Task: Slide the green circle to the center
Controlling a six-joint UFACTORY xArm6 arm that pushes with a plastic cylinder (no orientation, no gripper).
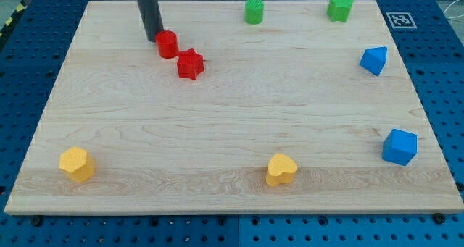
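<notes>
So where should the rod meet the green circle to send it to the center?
No gripping here, only pushing. My tip sits beside the red circle, far left of the green circle. Probably best to contact its top-edge side, slightly right, and push toward the view's bottom; its round wall can slip off-line.

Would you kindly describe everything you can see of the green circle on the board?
The green circle is a short, solid green cylinder with a matte, plastic look, standing upright on its flat base. It sits near the wooden board's top edge, somewhat right of the middle, far from the centre. Nothing touches it: the green star lies apart to its right, and my tip is well to its left, beside the red circle.
</notes>
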